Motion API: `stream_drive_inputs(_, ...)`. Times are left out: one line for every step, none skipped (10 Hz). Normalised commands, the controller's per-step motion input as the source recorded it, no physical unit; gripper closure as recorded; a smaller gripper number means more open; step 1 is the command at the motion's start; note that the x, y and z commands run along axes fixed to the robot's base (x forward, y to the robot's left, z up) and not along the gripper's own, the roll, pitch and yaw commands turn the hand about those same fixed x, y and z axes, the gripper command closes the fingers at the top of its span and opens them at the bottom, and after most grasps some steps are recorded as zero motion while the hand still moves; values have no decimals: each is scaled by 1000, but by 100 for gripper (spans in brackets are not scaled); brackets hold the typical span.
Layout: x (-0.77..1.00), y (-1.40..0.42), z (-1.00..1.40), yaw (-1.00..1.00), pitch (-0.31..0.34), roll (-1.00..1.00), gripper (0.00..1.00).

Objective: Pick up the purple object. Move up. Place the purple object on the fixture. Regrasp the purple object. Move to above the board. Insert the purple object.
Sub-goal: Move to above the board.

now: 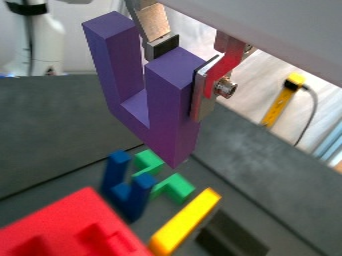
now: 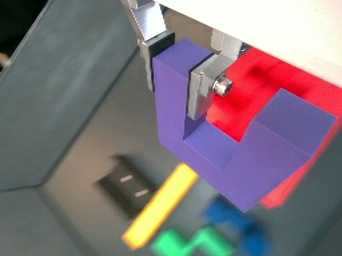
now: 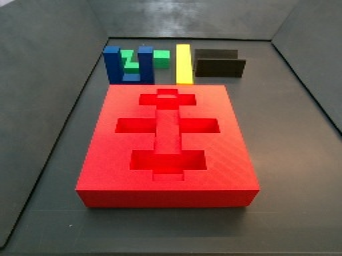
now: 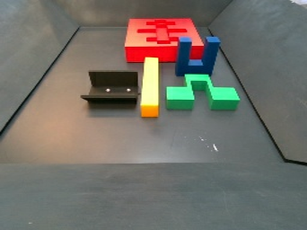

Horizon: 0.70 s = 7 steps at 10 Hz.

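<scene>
End effector [image 1: 185, 66] clamping 1 prong, purple object [image 1: 144, 90] prongs upward

Pincer [image 1: 181, 62] high above bare floor [image 4: 180, 135]; blocks crowded beside the board [image 3: 167, 140].

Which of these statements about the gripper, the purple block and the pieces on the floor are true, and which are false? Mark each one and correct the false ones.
1. The gripper is shut on the purple object, clamping one prong. True.
2. The purple object appears in both side views. False: neither side view shows it or the gripper; only the wrist views do.
3. The fixture is bare. True.
4. The yellow bar lies on the board. False: it lies on the floor, between the fixture and the green block.
5. The blue block fills a board cutout. False: it stands on the floor beside the board.
</scene>
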Motion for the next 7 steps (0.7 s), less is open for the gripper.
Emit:
stream_drive_inputs(-234, -174, 17, 20, 70, -1000, 100)
stream_drive_inputs(-95, -78, 25, 21, 68, -1000, 100)
stream_drive_inputs(-101, -63, 29, 25, 49, -1000, 100)
stream_drive_inputs(-109, -1, 2, 30, 13, -1000, 100)
stream_drive_inputs(-94, 31, 4, 25, -11, -939, 100)
stream_drive_inputs(-87, 36, 9, 15, -26, -777, 100)
stream_drive_inputs(-65, 24, -4, 6, -37, -473, 100)
